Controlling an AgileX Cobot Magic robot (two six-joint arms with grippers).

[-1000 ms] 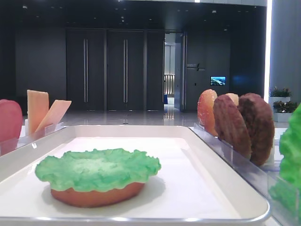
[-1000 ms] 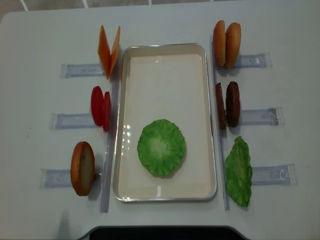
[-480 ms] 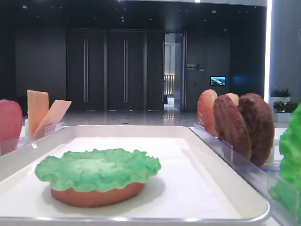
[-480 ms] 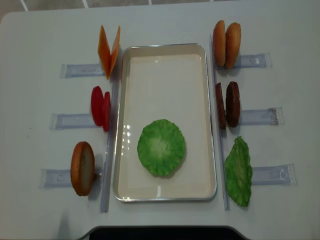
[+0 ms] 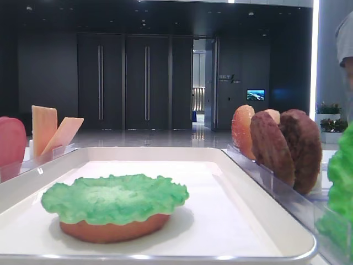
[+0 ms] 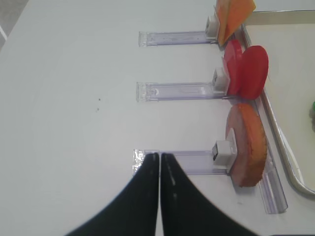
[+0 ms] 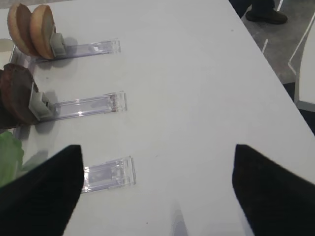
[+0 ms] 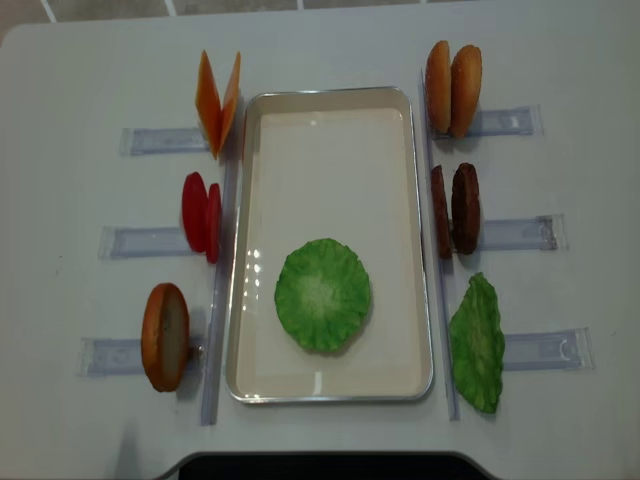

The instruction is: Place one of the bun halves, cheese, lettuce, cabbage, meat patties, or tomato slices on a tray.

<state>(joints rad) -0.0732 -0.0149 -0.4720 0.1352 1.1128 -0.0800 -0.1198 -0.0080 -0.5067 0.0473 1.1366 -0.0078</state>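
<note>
Tray [image 8: 330, 105] lies lengthwise at mid-table [image 8: 60, 80], its white liner bare except for one lettuce [image 8: 322, 294] leaf resting flat on a bun half [image 5: 113, 231] in the near part. Clear holders [image 8: 158, 140] flank the tray on both sides. On the left: two cheese [image 8: 217, 102] slices leaning apart, red tomato slices [image 8: 200, 216], and one bun [image 8: 165, 336] on edge. On the right: two buns [image 8: 452, 88], two patties [image 8: 456, 209], and a second lettuce [image 8: 476, 344] piece, all standing on edge. Left gripper [image 6: 160, 162] hovers over bare table beside the nearest left holder, its dark fingers pressed together, grasping nothing. Right gripper [image 7: 157, 187] hangs above the nearest right holder, its fingers [image 7: 42, 191] spread wide and empty.
</note>
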